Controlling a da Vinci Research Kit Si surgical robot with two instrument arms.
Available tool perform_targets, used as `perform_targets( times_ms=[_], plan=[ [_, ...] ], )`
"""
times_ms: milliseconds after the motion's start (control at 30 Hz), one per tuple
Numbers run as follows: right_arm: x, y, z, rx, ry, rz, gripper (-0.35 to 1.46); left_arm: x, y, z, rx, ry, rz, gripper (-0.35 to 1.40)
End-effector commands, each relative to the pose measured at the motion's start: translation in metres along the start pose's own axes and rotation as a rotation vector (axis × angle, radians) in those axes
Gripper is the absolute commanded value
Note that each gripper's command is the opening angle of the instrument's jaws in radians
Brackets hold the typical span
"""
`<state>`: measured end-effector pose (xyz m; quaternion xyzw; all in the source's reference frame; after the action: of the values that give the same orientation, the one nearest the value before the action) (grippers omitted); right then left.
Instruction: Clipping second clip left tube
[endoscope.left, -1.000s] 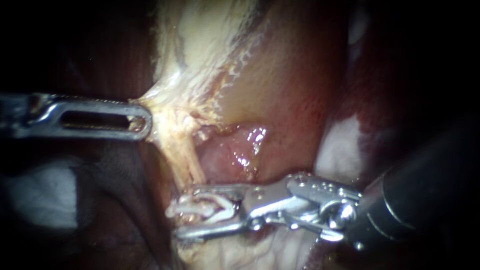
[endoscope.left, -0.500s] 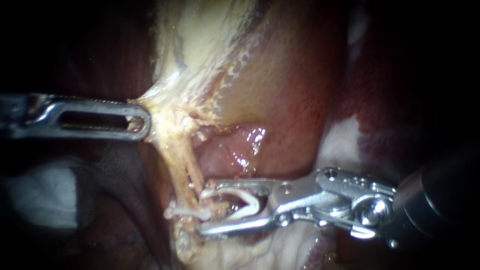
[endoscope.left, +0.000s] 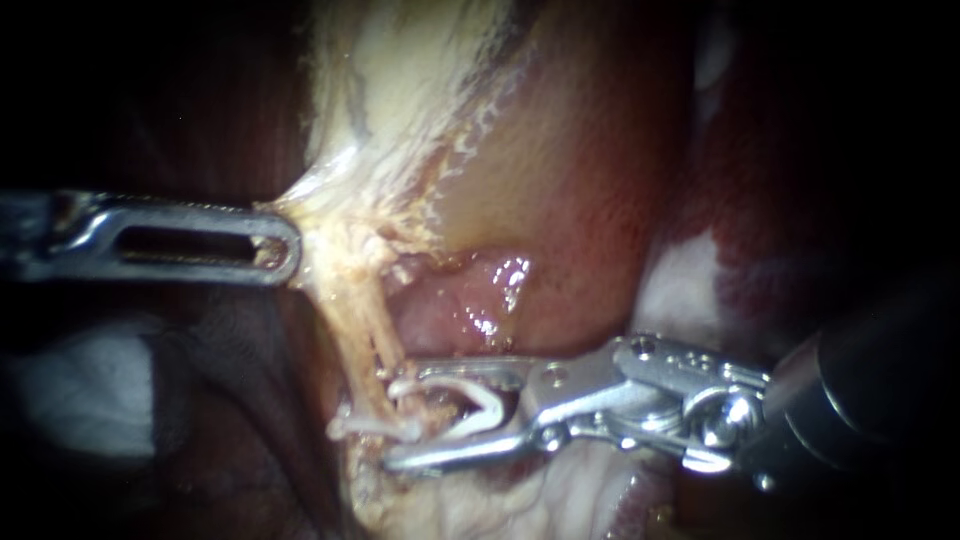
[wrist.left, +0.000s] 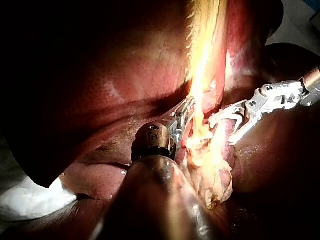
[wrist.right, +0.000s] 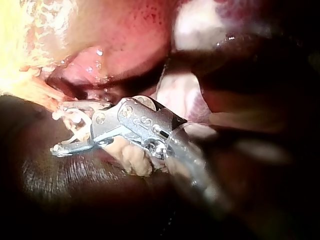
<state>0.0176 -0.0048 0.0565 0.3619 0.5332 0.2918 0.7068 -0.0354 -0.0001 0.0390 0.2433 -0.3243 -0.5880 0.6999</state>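
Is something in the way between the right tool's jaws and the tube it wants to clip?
Nothing visible blocks it. The right instrument, its jaws holding a loaded clip, sits right at the tube. Only the fitted clip already on the tube lies close by the jaw tips.

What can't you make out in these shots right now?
Left instrument tip, left wrist view: lost in glare off the pale tissue.
Whether the loaded clip straddles the tube, endoscope view: strands overlap.
Right instrument shaft, right wrist view: blurred.
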Motion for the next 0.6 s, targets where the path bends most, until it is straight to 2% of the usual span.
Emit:
perform_targets(
  times_ms=[33,333,600],
  plan=[
    [-0.0001,0.0000,0.0002,-0.001,0.000,0.000,0.58,0.0000,0.0000,0.0000,-0.001,0.000,0.000,-0.35],
    [-0.0006,0.0007,0.0010,-0.007,-0.002,-0.008,0.58,0.0001,-0.0004,-0.0001,-0.001,-0.001,-0.001,-0.35],
    [-0.0016,0.0021,0.0022,-0.020,-0.011,-0.013,0.58,0.0002,-0.0007,-0.0002,-0.002,-0.001,-0.001,-0.35]
  ],
)
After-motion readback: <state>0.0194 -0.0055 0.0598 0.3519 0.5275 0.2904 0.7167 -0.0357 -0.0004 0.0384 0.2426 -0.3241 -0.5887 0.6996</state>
